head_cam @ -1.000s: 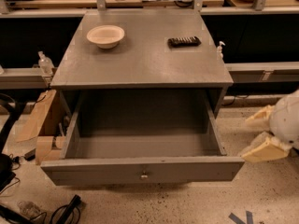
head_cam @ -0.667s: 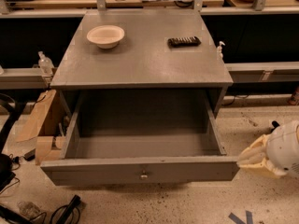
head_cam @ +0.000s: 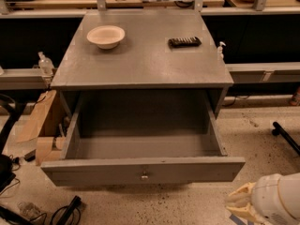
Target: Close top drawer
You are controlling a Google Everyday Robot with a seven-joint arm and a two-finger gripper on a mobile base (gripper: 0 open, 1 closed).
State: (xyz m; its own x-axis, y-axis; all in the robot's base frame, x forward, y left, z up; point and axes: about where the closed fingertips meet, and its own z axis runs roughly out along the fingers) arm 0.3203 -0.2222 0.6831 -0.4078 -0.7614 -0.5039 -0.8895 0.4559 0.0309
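The top drawer point(head_cam: 140, 170) is a wide, deep grey wooden drawer pulled far out of the grey cabinet point(head_cam: 140, 60). Its inside is empty. A small round metal knob point(head_cam: 145, 176) sits at the centre of its front panel. My gripper point(head_cam: 243, 204) shows at the lower right corner, with cream fingers and a white wrist. It is below and to the right of the drawer's front right corner, apart from it and holding nothing.
A white bowl point(head_cam: 106, 35) and a black ridged object point(head_cam: 184, 41) lie on the cabinet top. Cardboard pieces point(head_cam: 40, 125) and a clear bottle point(head_cam: 45, 63) stand left of the cabinet. Cables point(head_cam: 65, 212) lie on the speckled floor at lower left. A black bar point(head_cam: 286, 137) lies at right.
My gripper has moved down and left, from beside the drawer's right side to below its front right corner. The drawer has not moved.
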